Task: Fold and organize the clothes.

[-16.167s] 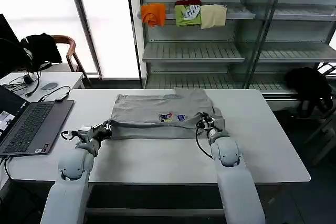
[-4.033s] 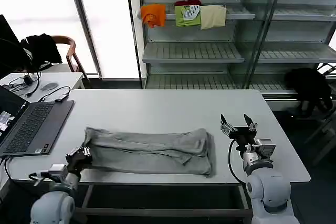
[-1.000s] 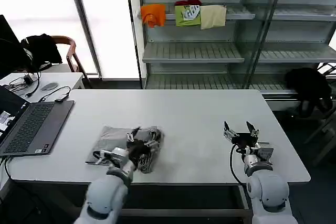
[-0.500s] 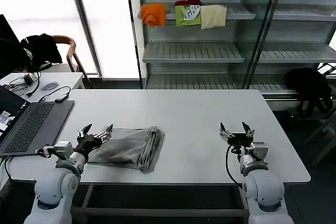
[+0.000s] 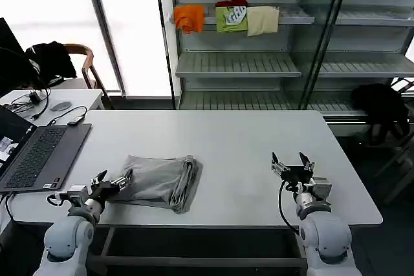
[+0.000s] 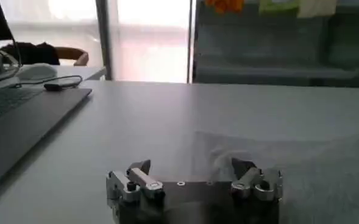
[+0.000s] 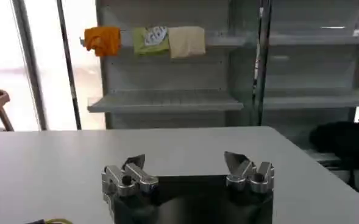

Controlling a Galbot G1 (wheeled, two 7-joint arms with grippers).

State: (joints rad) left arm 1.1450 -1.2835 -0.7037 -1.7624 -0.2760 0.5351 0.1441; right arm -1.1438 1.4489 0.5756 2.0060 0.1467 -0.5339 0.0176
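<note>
White and flat, the table [image 5: 226, 140] sits in a bright room with a tall window behind it and grey metal shelves [image 5: 259, 63] at the back. On the top shelf hang three small folded pieces, one orange [image 5: 189, 17], one green [image 5: 231, 17] and one cream [image 5: 262, 19]. A laptop [image 5: 35, 156] lies open on the left end of the table, and a black garment [image 5: 381, 109] hangs off to the right past the table's edge. The grey top [image 5: 158, 181] lies on the table, folded up into a small thick bundle, toward the left side and near the front edge. Its folded edges pile up on the side that faces the middle of the table. The left gripper [image 5: 111, 180] sits low at the front left of the table, just beside the near corner of the grey top, and its two fingers are spread wide with nothing between them. From the left wrist camera you can see those fingers [image 6: 139, 172] apart and the soft grey cloth [image 6: 325, 176] lying just in front of them. The right gripper [image 5: 290, 162] waits at the front right of the table, well apart from the grey top. Its fingers [image 7: 132, 165] are spread apart too and hold nothing, pointing toward the shelves.
</note>
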